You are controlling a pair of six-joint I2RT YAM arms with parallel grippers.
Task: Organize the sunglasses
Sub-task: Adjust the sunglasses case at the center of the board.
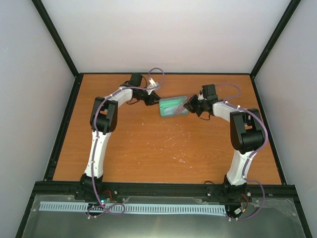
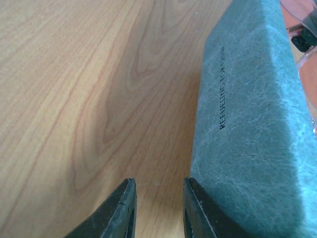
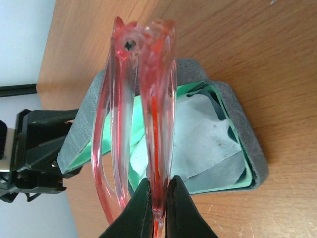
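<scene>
Sunglasses (image 3: 157, 99) pinched by the right gripper (image 3: 158, 191) above the case (image 3: 243, 130) may snag its rim, shoving it: part-open left gripper (image 2: 159, 183) holds nothing.

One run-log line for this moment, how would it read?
right hand: shut on sunglasses, at open case | left hand: open, beside case | cloth: in case

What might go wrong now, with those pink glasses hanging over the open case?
The right gripper pinches the sunglasses by one thin edge, so they might twist or slip out. The cloth lies bunched inside the open case, so the glasses may not sit flat. The left gripper stands beside the case with nothing between its fingers, so a push could slide the case.
</scene>
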